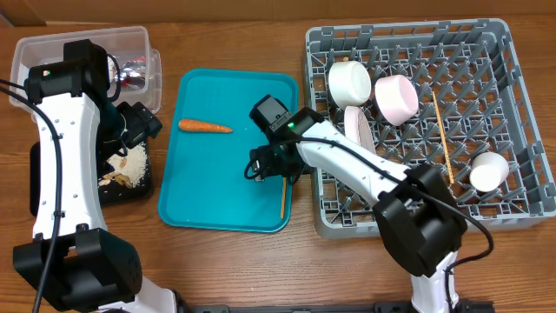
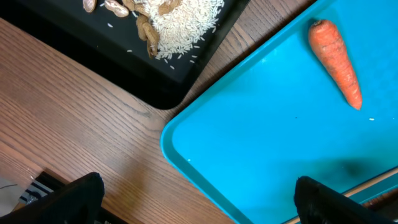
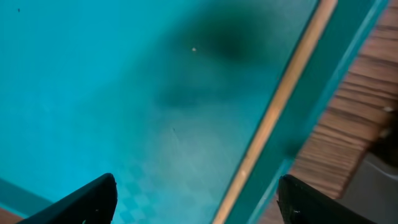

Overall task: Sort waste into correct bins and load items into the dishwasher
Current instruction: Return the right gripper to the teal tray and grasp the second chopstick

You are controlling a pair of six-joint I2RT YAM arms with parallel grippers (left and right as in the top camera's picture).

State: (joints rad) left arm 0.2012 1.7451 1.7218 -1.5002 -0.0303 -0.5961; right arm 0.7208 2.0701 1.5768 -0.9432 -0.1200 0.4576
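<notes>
Nearest my lens, the right gripper [image 3: 196,180] hangs released, jaws spread and empty, over one wooden chopstick [image 3: 280,99] lying along the rim of the teal tray [image 3: 93,74]. I read the left gripper [image 2: 199,180] as likewise spread wide, above that tray's corner beside the black tray [image 2: 74,37]; the carrot [image 2: 336,62] rests on the teal surface.

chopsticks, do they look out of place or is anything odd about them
The pair is split. One chopstick lies across the lattice of the dish rack. The other chopstick lies flat on the teal tray, tight against its right rim, under the open right hand.
</notes>
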